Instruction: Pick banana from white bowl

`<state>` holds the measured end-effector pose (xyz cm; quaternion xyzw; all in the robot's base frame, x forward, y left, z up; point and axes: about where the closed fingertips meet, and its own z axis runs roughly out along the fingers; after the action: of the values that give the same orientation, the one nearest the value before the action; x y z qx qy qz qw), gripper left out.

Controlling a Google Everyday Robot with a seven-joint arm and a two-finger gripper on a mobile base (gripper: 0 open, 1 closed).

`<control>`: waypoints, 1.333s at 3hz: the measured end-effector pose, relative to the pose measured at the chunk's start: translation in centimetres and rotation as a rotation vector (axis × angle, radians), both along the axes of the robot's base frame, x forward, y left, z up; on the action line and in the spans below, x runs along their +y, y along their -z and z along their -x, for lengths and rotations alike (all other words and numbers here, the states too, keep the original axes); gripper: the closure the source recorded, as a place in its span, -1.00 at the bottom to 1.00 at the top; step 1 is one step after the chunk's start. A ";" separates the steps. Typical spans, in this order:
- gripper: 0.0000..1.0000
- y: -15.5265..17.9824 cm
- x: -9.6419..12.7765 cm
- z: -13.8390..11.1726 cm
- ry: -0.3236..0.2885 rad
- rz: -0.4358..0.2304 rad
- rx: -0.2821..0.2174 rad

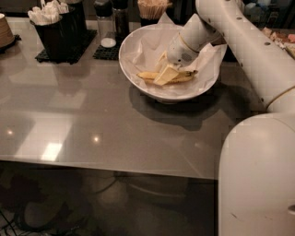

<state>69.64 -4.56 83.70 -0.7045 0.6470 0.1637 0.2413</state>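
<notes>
The white bowl (138, 44), lined with crumpled white paper, stands at the back middle of the grey table. The yellow banana (146, 75) lies across its bottom, with its dark tip pointing right. My gripper (164, 67) reaches down into the bowl from the right, right over the banana's middle. Its pale yellow fingers (167, 75) are closed on the banana, one in front of it and one behind it. The front finger hides the banana's middle. The banana rests on the paper.
A black holder with white napkins (55, 27) stands at the back left on a black mat. Shakers (107, 23) and a holder of sticks (152, 9) stand behind the bowl. My white arm and base (258, 152) fill the right side.
</notes>
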 end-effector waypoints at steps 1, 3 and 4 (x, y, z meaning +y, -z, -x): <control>1.00 -3.6 -1.6 -0.4 0.053 -0.015 -0.084; 1.00 -11.3 -4.5 0.5 0.059 -0.210 -0.251; 1.00 -14.6 -6.4 3.3 0.065 -0.336 -0.298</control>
<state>66.31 -10.99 98.29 -0.6495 0.5905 0.1553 0.4531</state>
